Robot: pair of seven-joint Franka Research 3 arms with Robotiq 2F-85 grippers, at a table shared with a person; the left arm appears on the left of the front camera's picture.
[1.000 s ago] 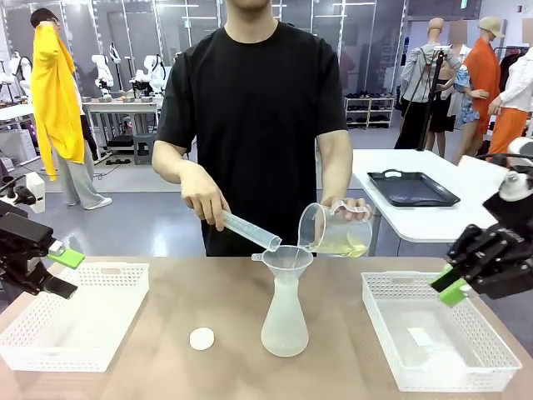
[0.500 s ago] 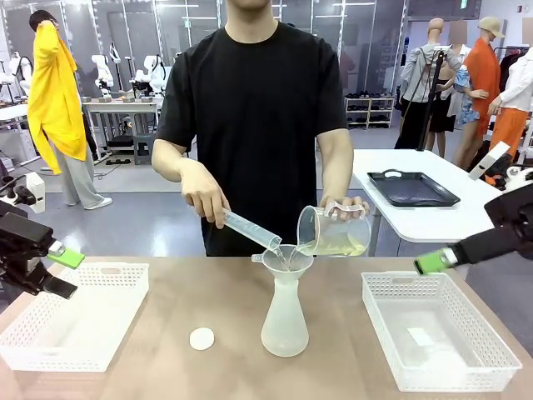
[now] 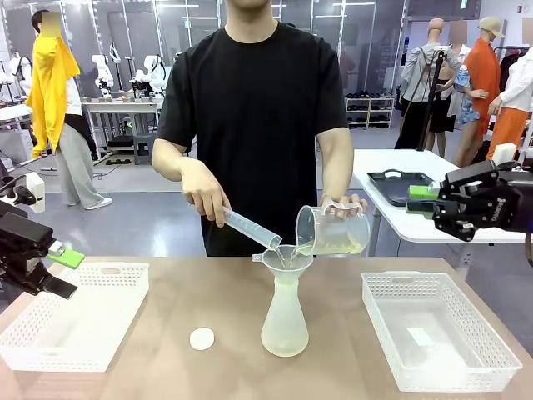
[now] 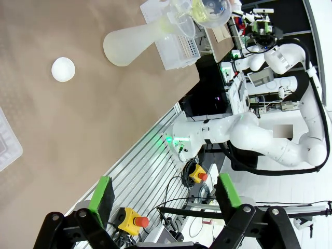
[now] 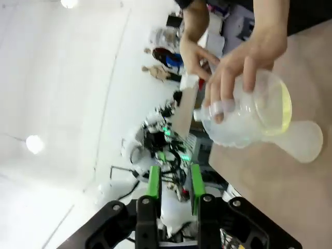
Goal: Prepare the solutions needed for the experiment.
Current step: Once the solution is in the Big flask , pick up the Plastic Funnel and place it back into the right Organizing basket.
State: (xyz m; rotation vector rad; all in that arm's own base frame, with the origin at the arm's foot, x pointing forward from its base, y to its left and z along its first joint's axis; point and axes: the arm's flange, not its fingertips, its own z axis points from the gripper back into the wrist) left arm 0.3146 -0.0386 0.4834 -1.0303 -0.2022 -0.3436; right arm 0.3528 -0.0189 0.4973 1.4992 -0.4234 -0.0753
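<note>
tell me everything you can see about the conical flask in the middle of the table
The flask is a translucent whitish conical vessel, plastic-looking, with a wide round base tapering to a narrow neck. It stands upright at the middle of the table. A clear funnel sits in its neck, with a measuring cylinder and a jug tipped over it. A little pale yellowish liquid seems to lie at the bottom. Nothing else touches it.

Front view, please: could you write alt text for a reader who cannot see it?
A person tips a measuring cylinder and a jug of pale yellow liquid over a funnel on a conical flask at mid-table.
</note>
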